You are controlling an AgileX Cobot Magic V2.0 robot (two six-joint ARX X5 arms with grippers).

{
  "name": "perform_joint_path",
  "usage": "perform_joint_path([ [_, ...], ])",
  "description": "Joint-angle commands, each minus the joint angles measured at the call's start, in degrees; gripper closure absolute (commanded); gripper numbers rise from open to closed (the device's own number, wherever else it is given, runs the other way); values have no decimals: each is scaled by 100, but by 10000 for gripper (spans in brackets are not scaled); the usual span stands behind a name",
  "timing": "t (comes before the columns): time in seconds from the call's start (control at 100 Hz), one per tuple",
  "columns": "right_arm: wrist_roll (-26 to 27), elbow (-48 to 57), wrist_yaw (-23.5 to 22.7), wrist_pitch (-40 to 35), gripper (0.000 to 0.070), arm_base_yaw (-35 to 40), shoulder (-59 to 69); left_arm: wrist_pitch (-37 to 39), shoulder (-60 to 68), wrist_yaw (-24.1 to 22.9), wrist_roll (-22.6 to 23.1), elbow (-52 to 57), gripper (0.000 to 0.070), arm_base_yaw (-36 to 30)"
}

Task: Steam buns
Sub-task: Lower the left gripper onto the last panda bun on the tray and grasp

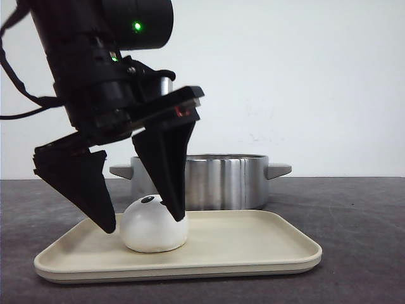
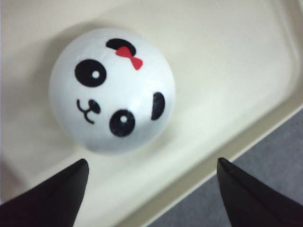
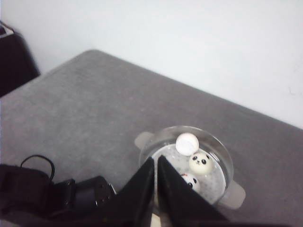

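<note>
One panda-faced bun sits on the cream tray on the grey tabletop, toward the tray's left end, and the left pincer stands spread around it, one finger on each side and low against its flanks; whether the tips already touch the dough cannot be told. From the left wrist view the bun shows its face upward, with a small red bow near one ear, and the two dark fingertips appear just short of it, wide apart. Behind the tray stands the steel pot, and the right wrist view looks down into it, where three buns already lie on the perforated rack, so this looks like the last one to move. The right pincer hangs above the pot with its fingers pressed together, holding nothing. The bun looks light, smooth and probably soft and a little slippery, so a hard squeeze could dent it or pop it out; the best hold is likely low across its widest part, closing gently and evenly from both sides.
</note>
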Motion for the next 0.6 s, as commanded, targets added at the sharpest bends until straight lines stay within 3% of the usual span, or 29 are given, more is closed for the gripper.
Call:
perform_joint_path([
  [0.0, 105, 109, 26, -22, 697, 79, 79, 81, 81, -168, -42, 61, 184, -63],
  [0.1, 151, 109, 26, -26, 697, 144, 79, 155, 81, -654, -42, 63, 160, -63],
  [0.19, 216, 109, 24, -15, 697, 210, 79, 192, 81, -988, -15, 63, 0, -63],
  [0.52, 361, 109, 105, 0, 697, 492, 79, 717, 92, -1010, -2, 63, 0, -66],
  [0.59, 376, 109, 190, -4, 697, 544, 79, 721, 133, -1012, 0, 63, 67, -63],
])
